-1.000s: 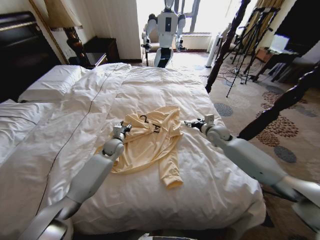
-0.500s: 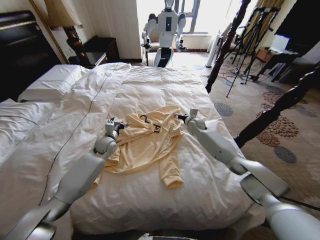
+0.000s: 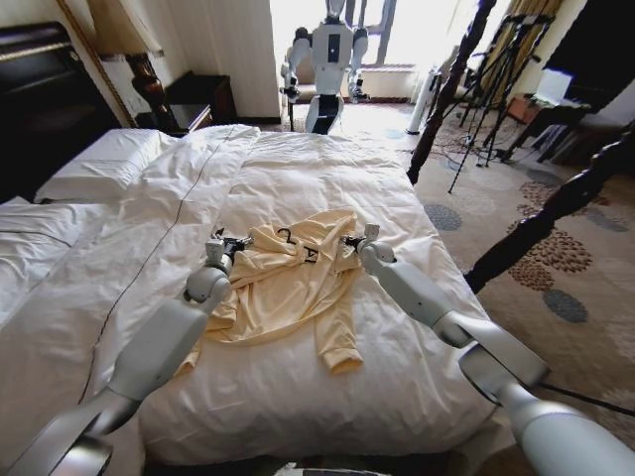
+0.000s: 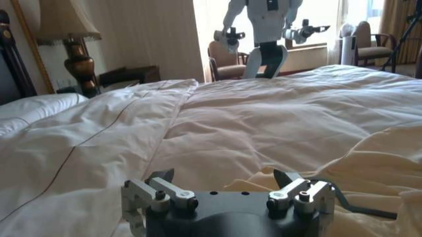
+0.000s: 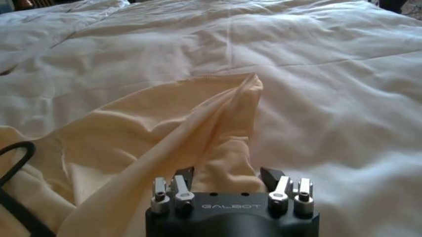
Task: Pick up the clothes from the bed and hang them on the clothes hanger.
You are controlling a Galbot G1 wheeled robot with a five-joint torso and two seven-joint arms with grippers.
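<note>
The clothes (image 3: 293, 288), a pale yellow-cream long-sleeved top, lie spread on the white duvet of the bed (image 3: 298, 169). A thin dark clothes hanger (image 3: 288, 238) rests at the neckline. My left gripper (image 3: 230, 241) is low at the top's left shoulder. It is open, with the fabric edge (image 4: 247, 185) just ahead of its fingers, and the hanger's wire (image 4: 349, 206) lies to one side. My right gripper (image 3: 349, 241) sits at the other shoulder. Its fingers (image 5: 270, 175) are open and straddle a raised fold of the top (image 5: 224, 118). The hanger's hook (image 5: 17, 153) shows beside the fold.
Dark twisted bed posts (image 3: 446, 94) (image 3: 566, 203) stand along the right side. Pillows (image 3: 99, 164) and the dark headboard are at the left, with a lamp and nightstand (image 3: 193, 104) behind. Another robot (image 3: 327, 50) stands beyond the bed, and tripods (image 3: 496, 69) stand at the right.
The right arm has reached in towards the top. The right gripper moved left off the bare duvet onto the top's shoulder fold. The left gripper moved slightly outward at the other shoulder.
</note>
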